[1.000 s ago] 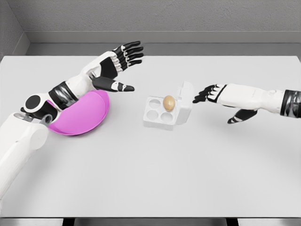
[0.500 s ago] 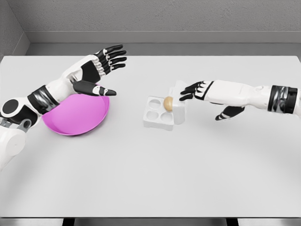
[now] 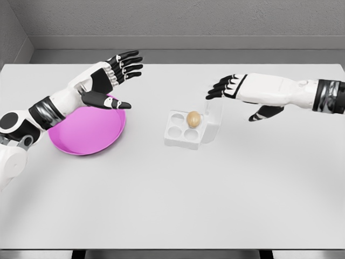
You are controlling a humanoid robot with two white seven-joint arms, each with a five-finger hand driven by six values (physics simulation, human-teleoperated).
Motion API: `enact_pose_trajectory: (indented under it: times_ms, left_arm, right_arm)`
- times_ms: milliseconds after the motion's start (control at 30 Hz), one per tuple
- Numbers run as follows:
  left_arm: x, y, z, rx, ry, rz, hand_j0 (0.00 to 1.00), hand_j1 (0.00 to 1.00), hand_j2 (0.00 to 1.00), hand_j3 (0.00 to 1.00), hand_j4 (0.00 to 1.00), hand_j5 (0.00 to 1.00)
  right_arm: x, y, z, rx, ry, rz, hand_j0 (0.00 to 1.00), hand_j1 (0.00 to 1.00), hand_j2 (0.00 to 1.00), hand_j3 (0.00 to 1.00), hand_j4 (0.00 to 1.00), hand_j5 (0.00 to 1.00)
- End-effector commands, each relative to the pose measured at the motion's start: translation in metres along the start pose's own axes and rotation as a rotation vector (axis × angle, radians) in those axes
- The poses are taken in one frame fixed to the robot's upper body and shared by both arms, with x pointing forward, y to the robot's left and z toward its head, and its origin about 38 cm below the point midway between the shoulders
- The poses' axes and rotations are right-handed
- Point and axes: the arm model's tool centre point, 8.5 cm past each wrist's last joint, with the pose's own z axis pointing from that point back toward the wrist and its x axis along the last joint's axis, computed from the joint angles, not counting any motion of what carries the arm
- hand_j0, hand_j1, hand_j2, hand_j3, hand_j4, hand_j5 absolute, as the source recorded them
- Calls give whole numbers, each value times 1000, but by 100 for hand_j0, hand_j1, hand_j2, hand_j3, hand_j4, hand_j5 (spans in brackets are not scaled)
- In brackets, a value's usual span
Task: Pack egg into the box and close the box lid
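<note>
Your small tan egg (image 3: 194, 119) already sits in the far-right cup of the white four-cup moulded egg box (image 3: 185, 129) at the middle of the pale grey table (image 3: 172, 199), with the box's hinged lid (image 3: 214, 121) standing open along its right side. Your right hand (image 3: 229, 89) hovers above that lid with fingers spread and holding nothing, while your left hand (image 3: 110, 81) is spread open over the far edge of the round pink bowl (image 3: 86, 132) at the left. The box looks light and likely to slide, and the egg fragile, so press on the lid's upper edge gently.
</note>
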Motion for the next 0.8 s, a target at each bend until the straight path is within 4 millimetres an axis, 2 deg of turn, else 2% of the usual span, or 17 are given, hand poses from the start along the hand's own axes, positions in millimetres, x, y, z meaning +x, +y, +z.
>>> enact_pose_trajectory:
  times_ms: [0,67,133,200,333,600,667,700,767]
  left_arm:
    - [0,2,1,6,1,2,100,100,100,100,100,100]
    - [-1,2,1,6,2,3,100,100,100,100,100,100]
    - [-1,1,1,5,1,2,100,100,100,100,100,100]
    - [-1,0,0,2,-3,4,100,100,100,100,100,100]
    - [-1,-1,-1,-2,-3,4,100,100,100,100,100,100]
    - [0,0,-1,-4,7,-33,100,100,100,100,100,100]
    - [17,21,14,76,1,-140,100,100,100,100,100,100]
    - [18,25,20,107,-10,-157,100,100,100,100,100,100]
    - [14,21,16,102,-17,-148,100,100,100,100,100,100]
  right_arm:
    - [-15,5,23,27,69,-15,100,100,100,100,100,100]
    - [-15,20,26,46,73,-44,100,100,100,100,100,100]
    - [-18,21,35,46,94,-47,100,100,100,100,100,100]
    - [-25,44,39,72,121,-102,100,100,100,100,100,100]
    - [-24,67,37,97,120,-150,100,100,100,100,100,100]
    - [-17,81,11,86,72,-188,100,100,100,100,100,100]
    - [-13,81,1,78,53,-191,100,100,100,100,100,100]
    - [-13,81,-1,76,49,-192,100,100,100,100,100,100]
    - [-12,81,-2,75,47,-192,100,100,100,100,100,100]
